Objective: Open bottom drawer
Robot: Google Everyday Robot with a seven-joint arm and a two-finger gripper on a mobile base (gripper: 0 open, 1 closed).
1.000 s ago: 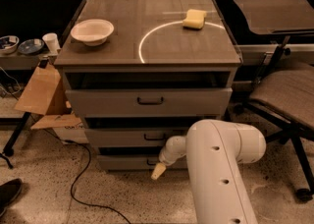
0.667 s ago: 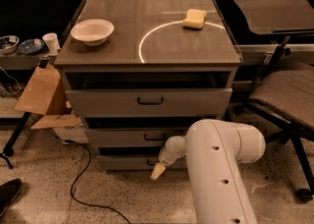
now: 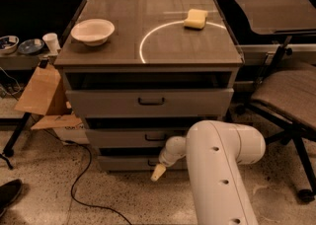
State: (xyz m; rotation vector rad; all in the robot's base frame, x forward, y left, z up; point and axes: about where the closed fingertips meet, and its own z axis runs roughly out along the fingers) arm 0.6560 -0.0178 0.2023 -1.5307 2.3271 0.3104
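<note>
The grey cabinet [image 3: 148,61] has three drawers. The bottom drawer [image 3: 123,164] is the lowest and shallowest grey front, just above the floor, with a dark gap above it. Its small black handle [image 3: 151,162] is partly hidden behind my gripper. My gripper [image 3: 158,171] is at the end of the white arm [image 3: 217,169] that comes up from the lower right. It sits right in front of the bottom drawer's handle, with its cream tip pointing down and left.
A white bowl [image 3: 92,30] and a yellow sponge [image 3: 196,18] lie on the cabinet top. An office chair [image 3: 291,95] stands to the right. A cardboard box [image 3: 44,93] leans at the left. A black cable [image 3: 81,179] runs over the floor in front.
</note>
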